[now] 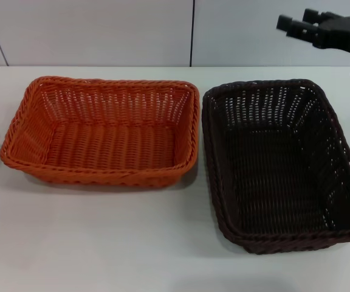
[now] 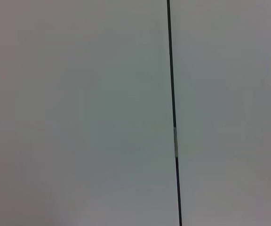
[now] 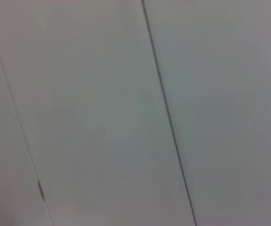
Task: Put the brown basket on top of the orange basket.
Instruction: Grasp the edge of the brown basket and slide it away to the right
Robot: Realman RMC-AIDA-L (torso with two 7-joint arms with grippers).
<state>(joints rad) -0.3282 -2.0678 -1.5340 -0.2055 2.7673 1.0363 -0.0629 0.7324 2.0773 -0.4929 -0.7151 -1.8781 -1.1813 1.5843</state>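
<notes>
While the two baskets sit side by side on the white surface (image 1: 102, 243), nothing is holding either of them. The orange basket (image 1: 102, 131) lies with its long side facing the robot, open mouth up and empty. Just to the right of the orange basket is the brown basket (image 1: 284, 164), turned the other way so that its long side runs away from the robot; the near rims of the two come very close, whether touching or a sliver apart I cannot tell. The brown basket is also upright and empty. Beyond the brown basket's far right corner, raised above the surface and in front of the pale wall panels (image 1: 102, 30), hangs the right pincer (image 1: 296, 26), its two dark fingers pointing back toward the orange basket's side with a gap between them, gripping nothing. The left pincer is nowhere in sight; both wrist cameras show only pale panels crossed by thin dark seams (image 2: 173, 113).
</notes>
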